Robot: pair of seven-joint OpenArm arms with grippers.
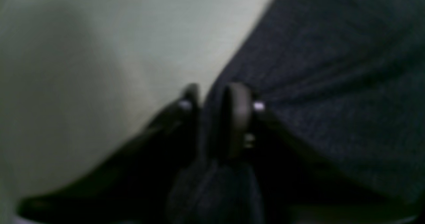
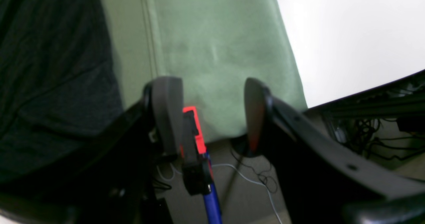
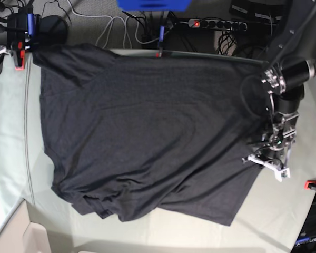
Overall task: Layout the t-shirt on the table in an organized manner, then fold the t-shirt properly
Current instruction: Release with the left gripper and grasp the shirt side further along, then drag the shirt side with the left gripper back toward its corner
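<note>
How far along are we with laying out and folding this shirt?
Mostly spread: the t-shirt lies open and plain side up on the table, though its lower edge is bunched. In hand: the left pincer is pinched on the shirt's edge. The right pincer is open over the table corner. No fold made yet.

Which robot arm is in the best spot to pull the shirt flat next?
The left one, probably. Its jaws already pinch the t-shirt's edge in the left wrist view. The right gripper is open over the table edge, beside the cloth, holding nothing.
</note>
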